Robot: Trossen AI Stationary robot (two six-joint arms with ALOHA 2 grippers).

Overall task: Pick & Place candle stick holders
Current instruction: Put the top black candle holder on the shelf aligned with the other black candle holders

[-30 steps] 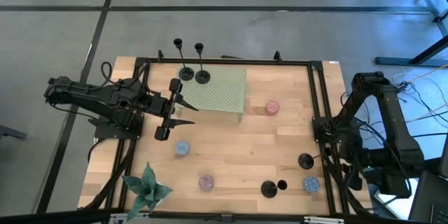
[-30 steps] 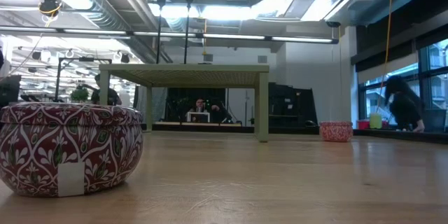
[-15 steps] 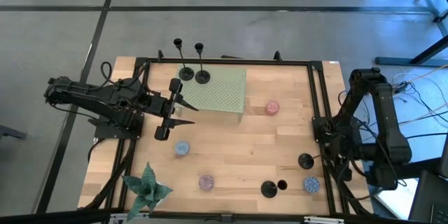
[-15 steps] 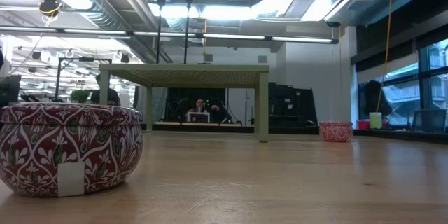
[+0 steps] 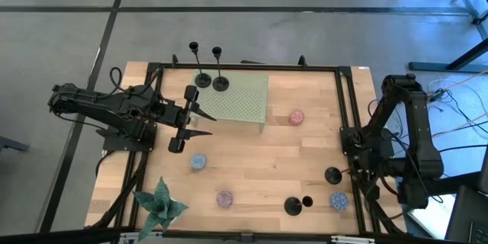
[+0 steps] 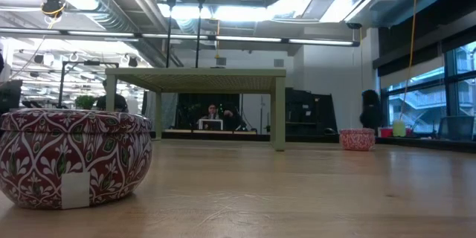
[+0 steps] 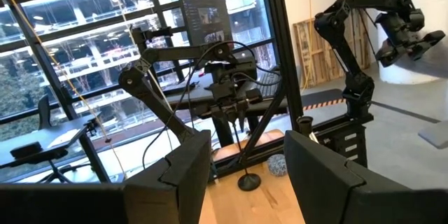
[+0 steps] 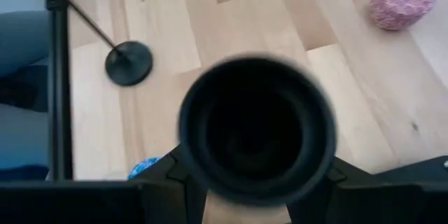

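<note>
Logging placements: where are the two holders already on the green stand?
In the high view, both holders stand side by side at the green stand's far left corner, beyond the left hand.

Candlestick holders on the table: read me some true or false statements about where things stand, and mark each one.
1. Two candlestick holders stand on the green platform. True.
2. The left gripper has its jaws clamped on a holder. False: its jaws are open and empty, beside the platform.
3. Two other holders stand on the bare table, towards its right edge. True.
4. The pink tin sits on top of the platform. False: it sits on the table wood, just right of the platform.
</note>
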